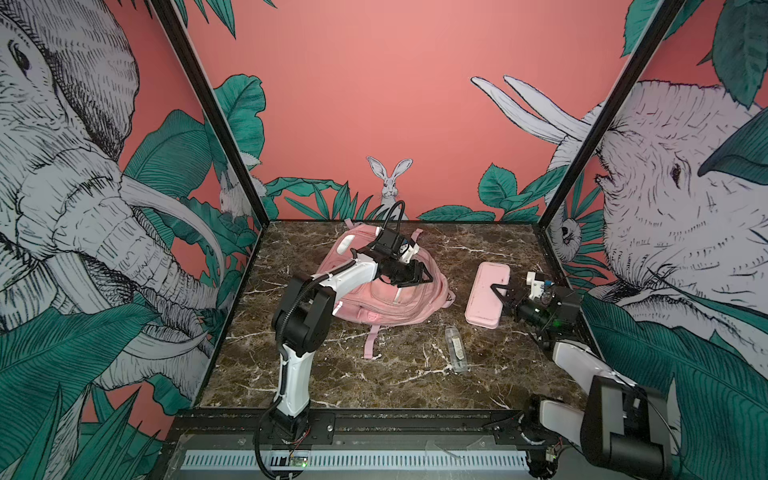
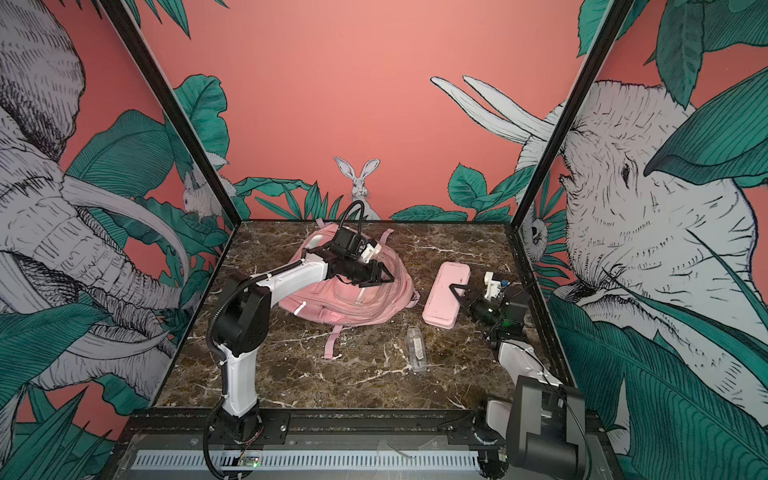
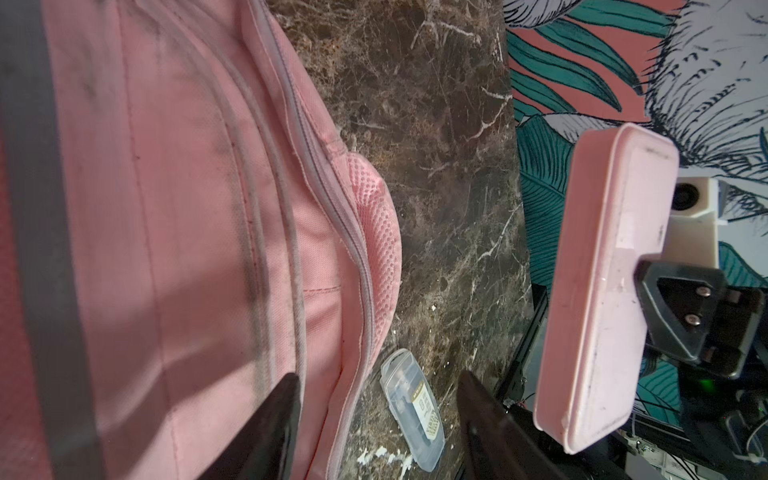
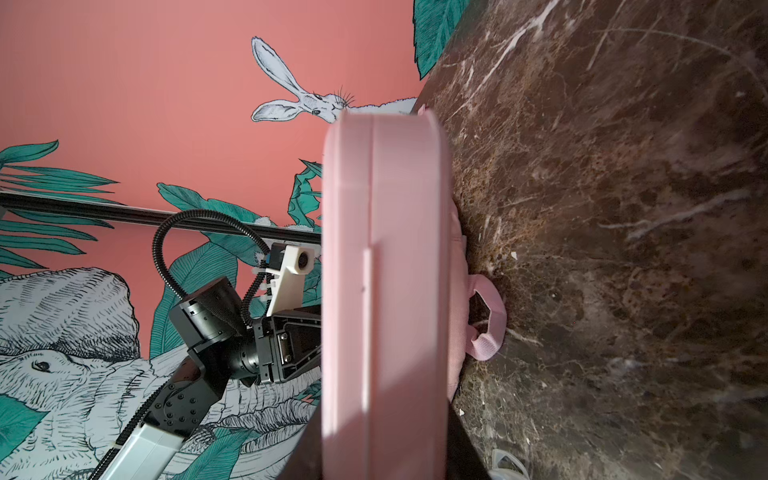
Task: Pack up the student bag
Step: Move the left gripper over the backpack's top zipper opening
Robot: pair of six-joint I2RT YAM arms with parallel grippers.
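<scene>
Directly under the left gripper [image 1: 415, 280] lies the bag [image 1: 386, 305], slumped on the table [image 1: 374, 382]. The jaws stand apart and hold nothing, poised just above its fabric. Off past that gripper's fingertips, the right gripper [image 1: 498, 291] is clamped on the long edge of the case [image 1: 480, 299], which seems held off the table.

The bag looks soft and floppy. It should sag, fold and drag rather than lift as one piece, and it probably weighs little while slack. Pinching a flat panel would likely slip. Better holds are the raised fabric lip along the zip [image 3: 332, 199] beside the left fingers [image 3: 270, 424], a zip pull if one can be found, or a strap. That zip looks shut, though I cannot tell along its whole run.

No brand reads on the bag or the case. Seen between the left fingers, down on the table beside the bag, a clear box [image 3: 413, 409] carries a label with dark print, too small to read.
</scene>
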